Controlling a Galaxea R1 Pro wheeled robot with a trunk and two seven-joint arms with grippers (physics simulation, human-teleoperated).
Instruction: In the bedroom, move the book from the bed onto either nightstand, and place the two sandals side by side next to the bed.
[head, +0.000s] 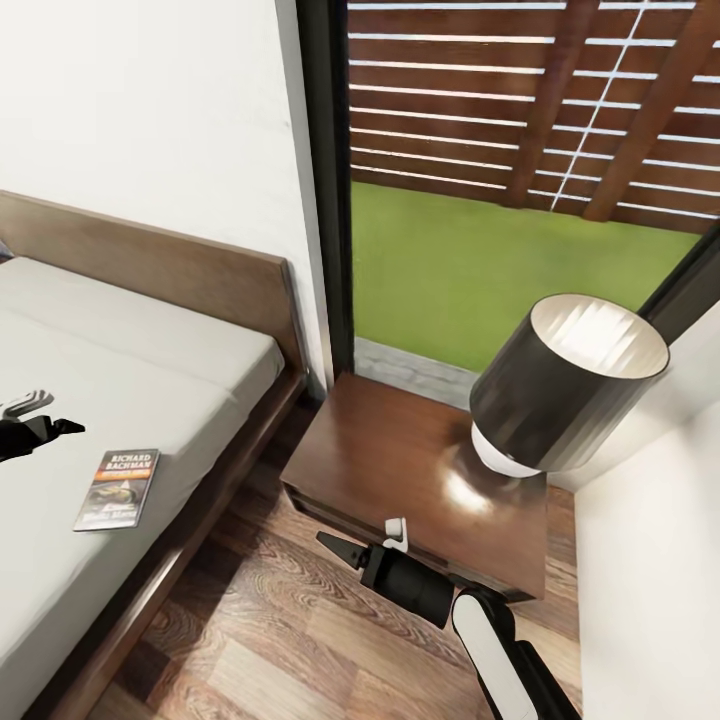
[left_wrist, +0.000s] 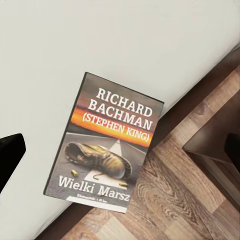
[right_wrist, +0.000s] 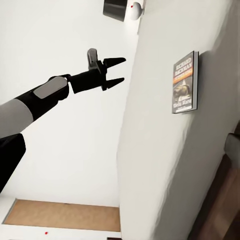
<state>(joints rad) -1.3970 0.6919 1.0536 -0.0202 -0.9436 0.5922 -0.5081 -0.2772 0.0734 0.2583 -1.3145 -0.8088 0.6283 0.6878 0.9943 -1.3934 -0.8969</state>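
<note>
Book (right_wrist: 183, 83) on mattress (right_wrist: 165, 150), left gripper (right_wrist: 119, 70) apart.

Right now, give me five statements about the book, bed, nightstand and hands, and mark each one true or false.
1. The book lies flat on the bed, near its edge. True.
2. The left hand grips the book. False: it is open and apart from the book.
3. A lamp stands on the nightstand. True.
4. The book rests on the nightstand. False: it is on the bed.
5. The right hand holds a sandal. False: it is empty, in front of the nightstand.
</note>
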